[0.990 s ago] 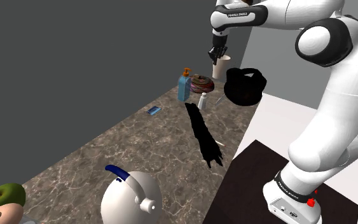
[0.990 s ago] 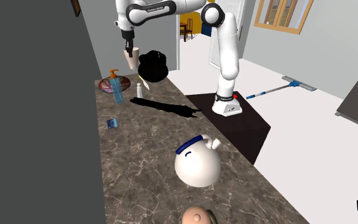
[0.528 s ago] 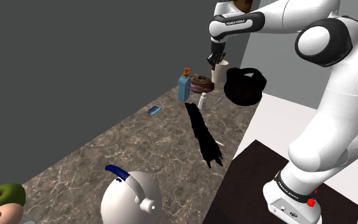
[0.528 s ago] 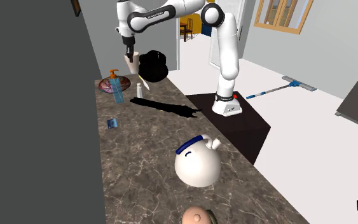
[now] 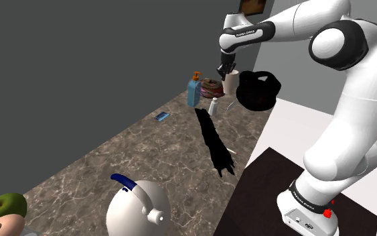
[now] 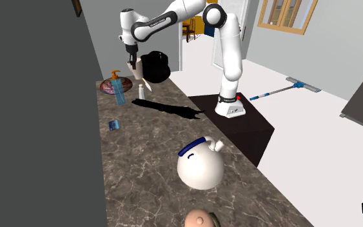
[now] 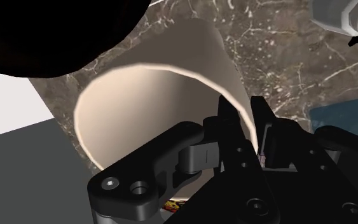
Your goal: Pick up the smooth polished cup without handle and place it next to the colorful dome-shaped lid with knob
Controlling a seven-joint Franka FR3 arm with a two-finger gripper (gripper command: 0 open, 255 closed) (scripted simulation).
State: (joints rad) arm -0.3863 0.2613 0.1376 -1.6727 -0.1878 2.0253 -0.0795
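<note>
Cream-coloured smooth cup without handle [image 7: 171, 51] is being clasped by the black gripper [image 7: 247, 113]: one finger is reaching inside, the other is pressing on the outside of its wall. The cup is appearing at the far end of the dark marble counter [image 5: 146, 154], just right of the colourful dome-shaped lid [image 5: 211, 86], which a blue soap bottle with orange pump [image 5: 193, 92] is partly covering. A big round black object [image 5: 257, 91] is hiding part of the cup; its base is hard to make out.

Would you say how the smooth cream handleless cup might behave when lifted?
The smooth cream handleless cup looks stiff: its rim holds a clean curve. With only one thin wall between the jaws, it may slip or swing. Tall and narrow, it could tip.
</note>
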